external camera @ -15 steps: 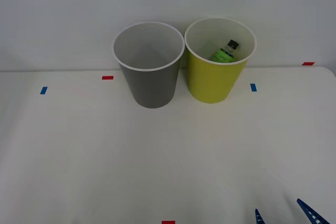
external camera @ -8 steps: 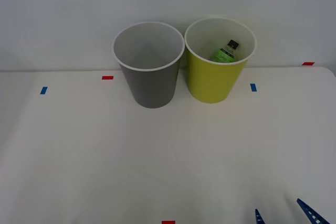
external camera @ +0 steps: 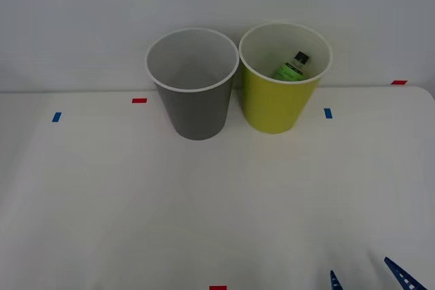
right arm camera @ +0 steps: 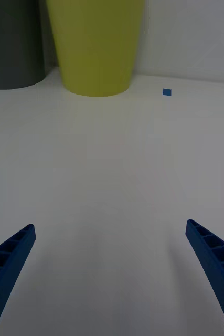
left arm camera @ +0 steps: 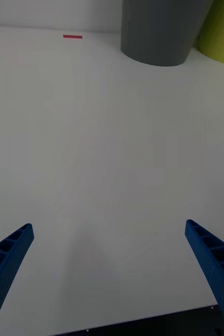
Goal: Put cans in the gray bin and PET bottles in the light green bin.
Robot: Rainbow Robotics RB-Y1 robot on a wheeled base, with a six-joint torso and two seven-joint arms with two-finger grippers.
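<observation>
PET bottle [external camera: 292, 66] lying inside light green bin [external camera: 280, 103] | gray bin [external camera: 196, 110] beside it, no can seen inside | tabletop [external camera: 204, 208] bare, looks done | right claw [right arm camera: 110, 273] spread wide, left claw [left arm camera: 109, 273] spread wide, both low at near edge

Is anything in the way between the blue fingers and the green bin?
Nothing visible. In the right wrist view only bare table lies between the open right gripper and the light green bin.

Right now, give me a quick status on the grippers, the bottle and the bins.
Right gripper open, low near table edge. Left gripper open over bare table. Bottle inside light green bin. Gray bin beside it, nothing in the way.
</observation>
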